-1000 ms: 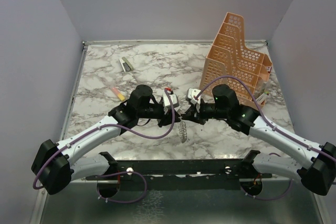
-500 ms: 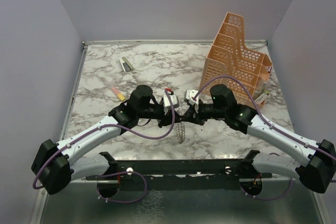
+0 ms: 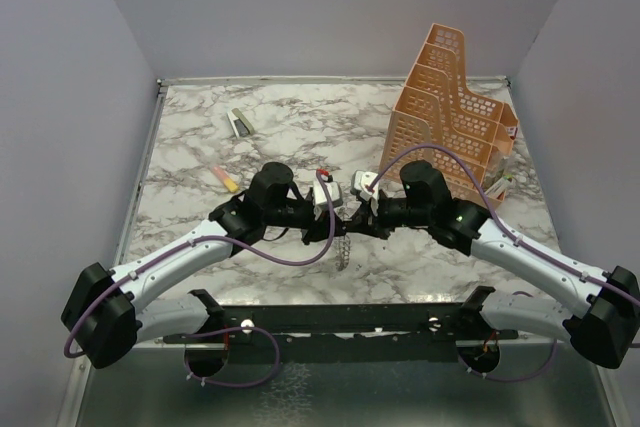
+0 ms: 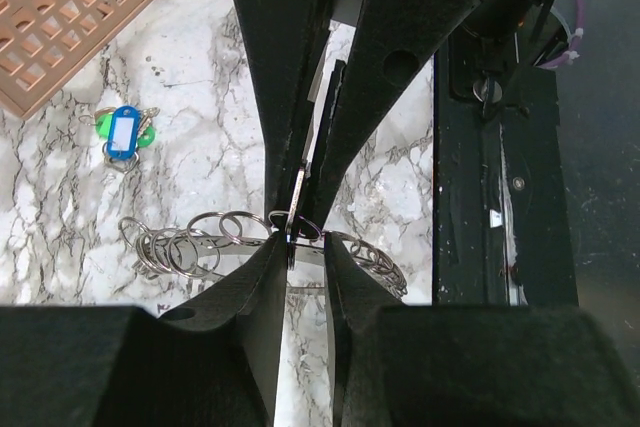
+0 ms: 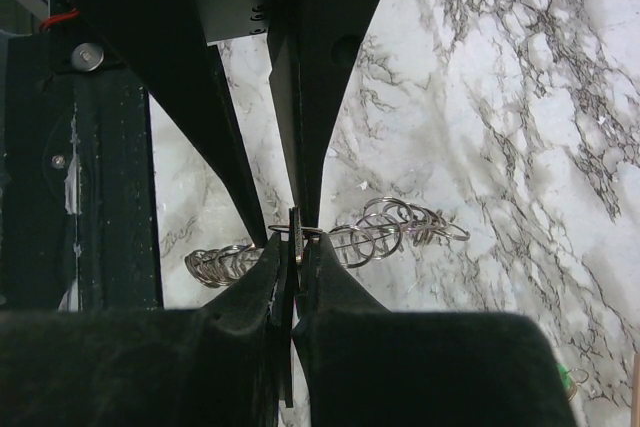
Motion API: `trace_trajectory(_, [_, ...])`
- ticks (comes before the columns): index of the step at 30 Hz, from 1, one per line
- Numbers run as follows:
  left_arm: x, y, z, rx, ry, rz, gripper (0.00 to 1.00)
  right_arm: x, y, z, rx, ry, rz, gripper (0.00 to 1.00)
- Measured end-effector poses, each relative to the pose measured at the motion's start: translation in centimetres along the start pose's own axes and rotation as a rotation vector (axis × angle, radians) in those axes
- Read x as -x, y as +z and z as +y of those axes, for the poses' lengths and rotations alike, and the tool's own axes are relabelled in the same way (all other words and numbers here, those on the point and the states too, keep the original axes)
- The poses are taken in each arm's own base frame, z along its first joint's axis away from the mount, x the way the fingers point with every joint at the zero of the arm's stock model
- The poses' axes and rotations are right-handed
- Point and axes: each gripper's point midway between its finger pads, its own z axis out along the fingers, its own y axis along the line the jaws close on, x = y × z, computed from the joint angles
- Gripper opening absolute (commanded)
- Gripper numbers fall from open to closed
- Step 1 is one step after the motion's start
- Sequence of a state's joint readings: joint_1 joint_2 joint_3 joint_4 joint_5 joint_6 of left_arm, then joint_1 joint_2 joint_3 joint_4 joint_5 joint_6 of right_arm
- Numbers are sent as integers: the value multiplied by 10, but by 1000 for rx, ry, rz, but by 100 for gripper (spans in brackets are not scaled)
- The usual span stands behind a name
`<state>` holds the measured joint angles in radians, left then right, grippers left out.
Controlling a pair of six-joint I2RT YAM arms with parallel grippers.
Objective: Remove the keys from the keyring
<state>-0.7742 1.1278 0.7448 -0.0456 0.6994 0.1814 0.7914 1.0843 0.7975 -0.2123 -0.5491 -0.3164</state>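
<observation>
The keyring (image 3: 344, 247) hangs edge-on well above the marble, between the two grippers at the table's middle. Many small silvery split rings show threaded on it, in the left wrist view (image 4: 185, 245) and the right wrist view (image 5: 385, 227). My right gripper (image 5: 295, 252) is shut on one thin flat key at the ring's top; it also shows in the top view (image 3: 352, 217). My left gripper (image 4: 302, 244) faces it, its jaws a narrow gap apart astride the ring wire and that key, and shows in the top view (image 3: 328, 222).
An orange lattice file organizer (image 3: 450, 107) stands at the back right. A blue tag with a green one (image 4: 122, 135) lies on the marble near its base. A yellow-pink marker (image 3: 226, 179) and a small dark stapler-like item (image 3: 239, 123) lie at the back left.
My right gripper has moved very slightly left, still beside the left gripper, and the hanging keyring has shifted slightly left with it. The left arm has barely moved.
</observation>
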Motion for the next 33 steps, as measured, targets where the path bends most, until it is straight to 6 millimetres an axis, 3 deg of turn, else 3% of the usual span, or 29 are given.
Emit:
trace_trajectory(4, [-1, 0, 0, 0, -1, 2, 14, 0, 0, 0, 1, 0, -1, 1])
trace_trajectory(8, [-1, 0, 0, -1, -3, 4, 0, 0, 0, 0, 1, 0, -1, 1])
trace_trajectory(33, [5, -1, -4, -17, 41, -8, 0, -9, -18, -15, -164, 4, 7, 1])
